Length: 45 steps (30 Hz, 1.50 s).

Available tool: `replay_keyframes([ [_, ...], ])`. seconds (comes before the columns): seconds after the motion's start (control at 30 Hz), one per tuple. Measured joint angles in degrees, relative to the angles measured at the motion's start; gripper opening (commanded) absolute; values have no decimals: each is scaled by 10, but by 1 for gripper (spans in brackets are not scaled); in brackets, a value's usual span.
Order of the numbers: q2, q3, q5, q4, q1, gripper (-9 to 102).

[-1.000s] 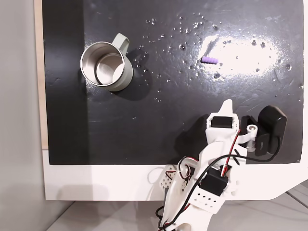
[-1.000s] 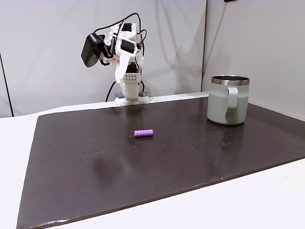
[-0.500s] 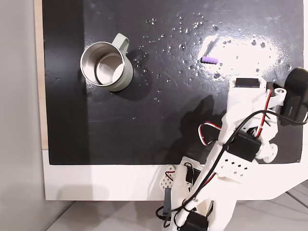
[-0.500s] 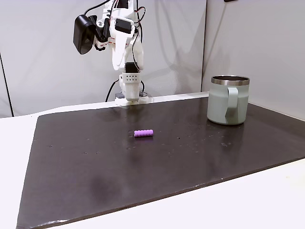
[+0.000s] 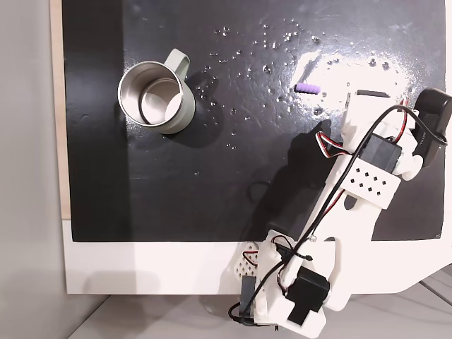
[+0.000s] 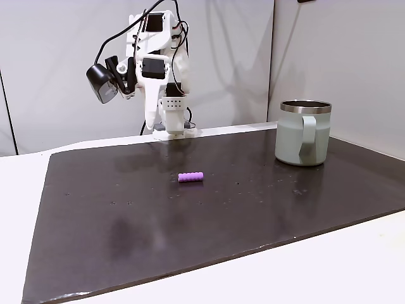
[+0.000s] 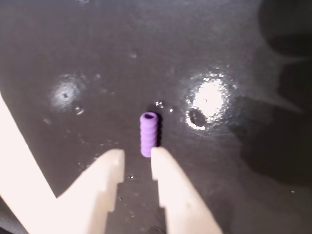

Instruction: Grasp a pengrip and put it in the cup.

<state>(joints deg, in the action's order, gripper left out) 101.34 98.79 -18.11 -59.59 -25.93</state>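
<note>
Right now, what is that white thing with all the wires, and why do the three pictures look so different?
The white thing is a small robot arm. At its end sits a gripper, two white fingers that pinch like tongs.

Three cameras are looking at the same table at once. One fixed view looks straight down from above. Another fixed view stands at the far side of the table and looks across it at the arm. The wrist view rides on the arm itself, so it sees the two fingers from very close.

On the black mat lies a tiny purple rubber tube, the pengrip. Some way off stands a pale green metal cup with a handle.

The gripper holds nothing. Its fingers are a little apart, and in the wrist view the pengrip lies just beyond their tips.
</note>
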Motion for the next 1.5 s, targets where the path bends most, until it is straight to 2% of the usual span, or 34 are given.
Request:
replay_keyframes([
  [0.27,-61,-24,14,-11,0,3],
  [0.6,-147,-96,32,-24,13,17],
  [1.2,-295,-207,139,-110,148,17],
  [1.5,-379,-278,156,-157,142,16],
])
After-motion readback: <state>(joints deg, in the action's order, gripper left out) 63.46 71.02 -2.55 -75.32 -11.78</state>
